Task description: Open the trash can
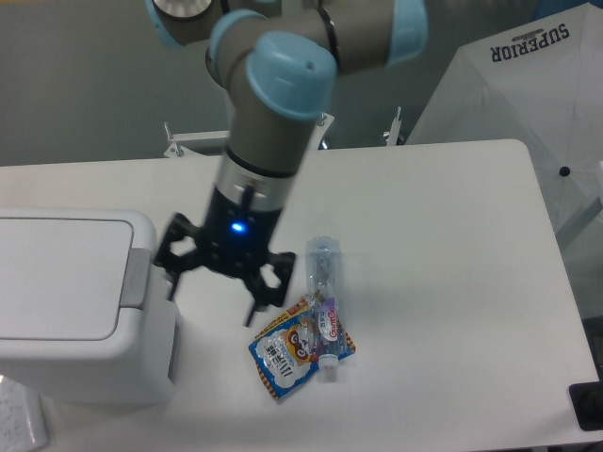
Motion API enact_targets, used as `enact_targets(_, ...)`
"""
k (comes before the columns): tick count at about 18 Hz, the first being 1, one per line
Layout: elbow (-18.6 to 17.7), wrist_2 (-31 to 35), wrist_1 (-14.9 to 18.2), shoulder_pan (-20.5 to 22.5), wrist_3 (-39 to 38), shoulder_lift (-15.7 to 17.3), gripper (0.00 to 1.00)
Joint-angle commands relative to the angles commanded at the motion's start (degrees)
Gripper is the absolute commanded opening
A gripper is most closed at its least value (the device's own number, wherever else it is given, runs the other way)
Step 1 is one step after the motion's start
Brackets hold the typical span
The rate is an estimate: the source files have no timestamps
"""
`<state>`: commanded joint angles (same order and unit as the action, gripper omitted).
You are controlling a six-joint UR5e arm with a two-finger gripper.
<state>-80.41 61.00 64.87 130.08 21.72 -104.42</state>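
Pincer (213, 298): spread wide, empty.
Trash can (80, 306): likely stiff, light plastic; press grey strip (138, 276).

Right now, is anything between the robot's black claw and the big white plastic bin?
No. In the camera view the open black gripper's left finger overlaps the edge of the boxy white trash can.

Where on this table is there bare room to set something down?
Bare: the table right of the bottle to its right edge, and the back strip behind the gripper. Crowded: between the trash can and the snack pouch, under the gripper.
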Motion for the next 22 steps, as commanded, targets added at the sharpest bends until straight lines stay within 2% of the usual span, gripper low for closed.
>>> enact_targets(4, -1.8, 0.2, -0.2, -0.2, -1.1, 0.8, 1.0)
enact_targets(12, -0.5, 0.3, -0.4, 0.6, -0.7, 0.6, 1.0)
enact_targets(22, -1.0, 0.6, -0.9, 0.5, -0.1, 0.0, 1.0)
